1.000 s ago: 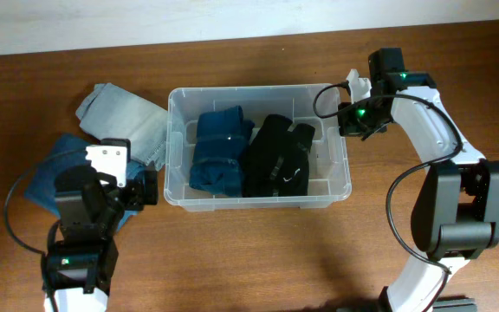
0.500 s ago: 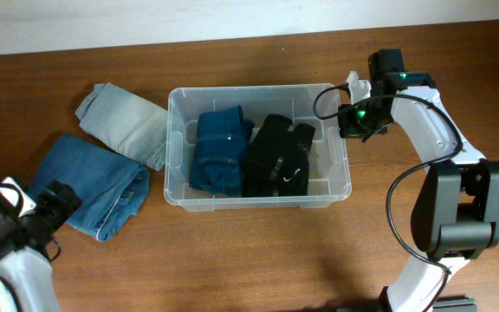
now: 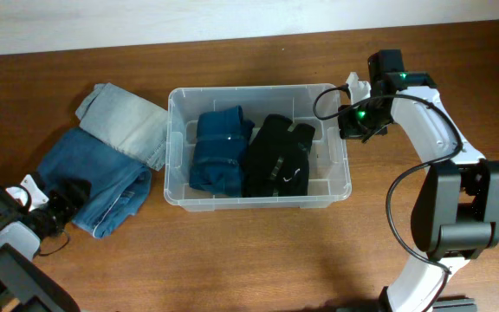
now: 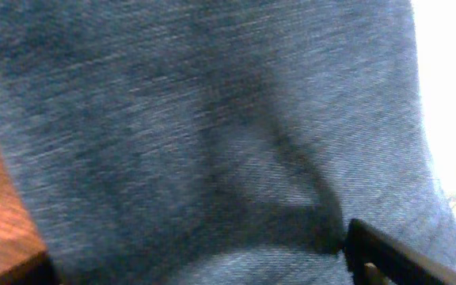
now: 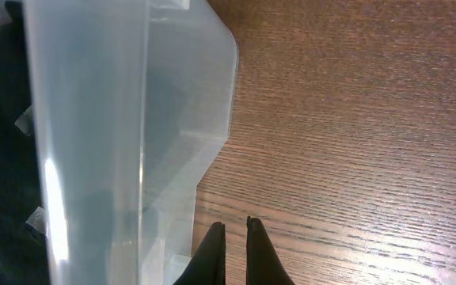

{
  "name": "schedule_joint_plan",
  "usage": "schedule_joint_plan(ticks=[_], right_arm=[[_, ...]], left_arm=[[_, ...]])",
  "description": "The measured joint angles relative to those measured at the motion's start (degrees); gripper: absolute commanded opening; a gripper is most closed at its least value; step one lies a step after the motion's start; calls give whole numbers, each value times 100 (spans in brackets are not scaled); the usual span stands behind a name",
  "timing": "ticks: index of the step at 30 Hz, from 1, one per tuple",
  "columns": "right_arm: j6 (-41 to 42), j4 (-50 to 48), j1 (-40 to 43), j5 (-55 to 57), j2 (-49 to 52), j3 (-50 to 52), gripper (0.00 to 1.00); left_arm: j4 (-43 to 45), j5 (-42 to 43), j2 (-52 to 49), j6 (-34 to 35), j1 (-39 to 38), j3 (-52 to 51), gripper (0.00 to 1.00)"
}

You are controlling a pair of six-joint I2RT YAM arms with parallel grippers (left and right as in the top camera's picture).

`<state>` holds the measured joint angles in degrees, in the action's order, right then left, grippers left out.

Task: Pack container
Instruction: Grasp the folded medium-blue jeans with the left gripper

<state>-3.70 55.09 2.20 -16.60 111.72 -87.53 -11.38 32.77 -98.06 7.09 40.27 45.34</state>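
The container (image 3: 177, 169) sits on the wooden surface (image 3: 258, 251) a little back of centre, its long sides running left to right. Inside I see two folded items side by side and touching: a dark blue garment (image 3: 219, 149) in the left half and a black garment (image 3: 275, 158) in the right half.

Left of the container, two more folded pieces lie on the surface. The pale jeans (image 3: 124, 121) are towards the back, their near corner just beside the container's left wall. The blue jeans (image 3: 102, 182) are in front of them, and the two overlap where they meet.

My left gripper (image 3: 74, 192) is low at the front-left, at the near-left edge of the blue jeans. Its wrist camera is filled with denim (image 4: 196, 134), with a sliver of wood at the lower left and one dark finger (image 4: 394, 257) at the lower right. From that I cannot tell whether the gripper is spread or clamped, though it looks to be touching the cloth.

My right gripper (image 3: 353, 121) is just outside the container's right end, near the back corner. In its wrist view the fingertips (image 5: 236, 233) are pressed close together with nothing between them, above bare wood, with the container wall (image 5: 93, 142) just beside them.
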Motion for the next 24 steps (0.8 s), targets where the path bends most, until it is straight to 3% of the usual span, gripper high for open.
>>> schedule_joint_plan(ticks=[2,7,16,24], right_arm=[[2,-2,0,0,-2,0,5],[-2,-2,0,0,0,0,5],[0,22,0,2,0,0,6],[0,44,0,2,0,0,6]], left_arm=[[31,70,-52,0,33,7,23],[79,310,-85,-33,68,13,1],[22,570,278,46,66,-17,1],[-120,951,2455,997,-52,125,1]])
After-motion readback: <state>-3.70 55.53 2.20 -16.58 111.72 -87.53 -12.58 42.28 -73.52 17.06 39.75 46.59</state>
